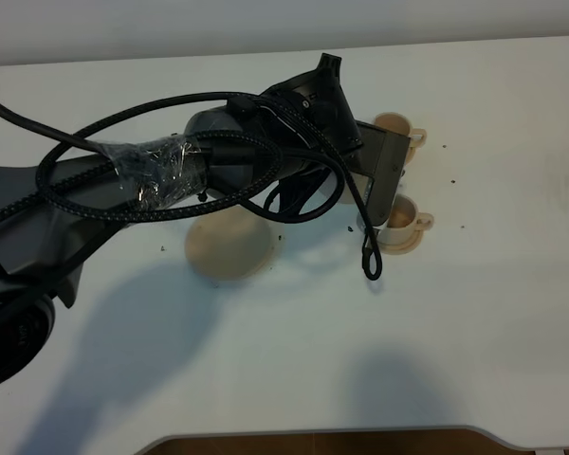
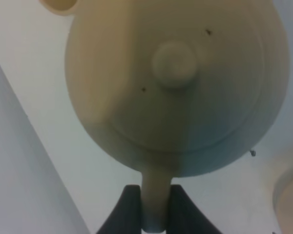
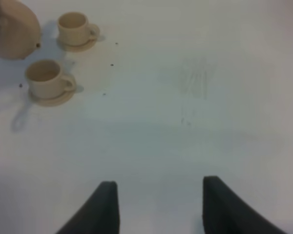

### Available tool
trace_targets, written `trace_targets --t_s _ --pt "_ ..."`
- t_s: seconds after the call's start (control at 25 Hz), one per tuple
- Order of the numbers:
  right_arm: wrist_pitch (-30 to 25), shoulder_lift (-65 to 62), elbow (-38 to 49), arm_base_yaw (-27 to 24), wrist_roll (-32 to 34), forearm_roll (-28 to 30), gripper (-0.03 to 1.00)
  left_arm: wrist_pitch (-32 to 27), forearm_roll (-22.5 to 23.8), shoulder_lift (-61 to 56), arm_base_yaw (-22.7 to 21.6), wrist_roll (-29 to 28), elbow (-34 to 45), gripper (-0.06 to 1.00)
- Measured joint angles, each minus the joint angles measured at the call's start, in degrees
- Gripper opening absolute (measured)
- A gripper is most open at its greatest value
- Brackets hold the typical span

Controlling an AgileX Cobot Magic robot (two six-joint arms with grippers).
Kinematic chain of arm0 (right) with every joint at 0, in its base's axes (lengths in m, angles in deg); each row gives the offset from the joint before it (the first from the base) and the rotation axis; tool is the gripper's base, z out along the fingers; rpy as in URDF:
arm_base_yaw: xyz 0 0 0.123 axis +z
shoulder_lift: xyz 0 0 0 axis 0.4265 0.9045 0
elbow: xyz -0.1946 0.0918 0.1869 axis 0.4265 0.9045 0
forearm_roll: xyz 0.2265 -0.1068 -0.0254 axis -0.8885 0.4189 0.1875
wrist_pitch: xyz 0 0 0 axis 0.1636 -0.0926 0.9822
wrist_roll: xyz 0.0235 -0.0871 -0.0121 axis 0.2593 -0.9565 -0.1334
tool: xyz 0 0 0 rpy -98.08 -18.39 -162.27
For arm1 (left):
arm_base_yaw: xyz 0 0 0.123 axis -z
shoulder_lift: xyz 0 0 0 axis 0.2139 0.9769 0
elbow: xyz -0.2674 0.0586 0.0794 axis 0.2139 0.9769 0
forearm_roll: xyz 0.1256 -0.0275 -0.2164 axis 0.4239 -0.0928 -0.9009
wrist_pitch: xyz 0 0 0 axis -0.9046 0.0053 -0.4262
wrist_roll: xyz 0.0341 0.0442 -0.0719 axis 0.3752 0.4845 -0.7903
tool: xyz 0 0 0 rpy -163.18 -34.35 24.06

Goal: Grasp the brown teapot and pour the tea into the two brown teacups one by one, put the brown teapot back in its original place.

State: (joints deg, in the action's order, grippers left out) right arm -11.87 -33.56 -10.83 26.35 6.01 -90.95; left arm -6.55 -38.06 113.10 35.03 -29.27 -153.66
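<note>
The brown teapot fills the left wrist view, lid knob facing the camera. My left gripper is shut on its loop handle. In the exterior view my left arm reaches across the middle and hides the teapot. In the right wrist view the teapot sits close beside the two brown teacups, each on a small saucer. The far cup and near cup stand right of the arm. The original place, a flat beige saucer, lies bare. My right gripper is open over bare table.
A black cable loop hangs from my left arm next to the near cup. Small dark specks dot the white table. The table's front edge runs along the bottom.
</note>
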Motion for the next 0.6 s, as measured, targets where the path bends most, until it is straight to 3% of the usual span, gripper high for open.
trace_targets --t_s 0.6 --pt "0.0 0.0 0.0 0.0 0.1 0.0 0.42 0.1 2.0 0.0 0.7 5.9 0.0 0.11"
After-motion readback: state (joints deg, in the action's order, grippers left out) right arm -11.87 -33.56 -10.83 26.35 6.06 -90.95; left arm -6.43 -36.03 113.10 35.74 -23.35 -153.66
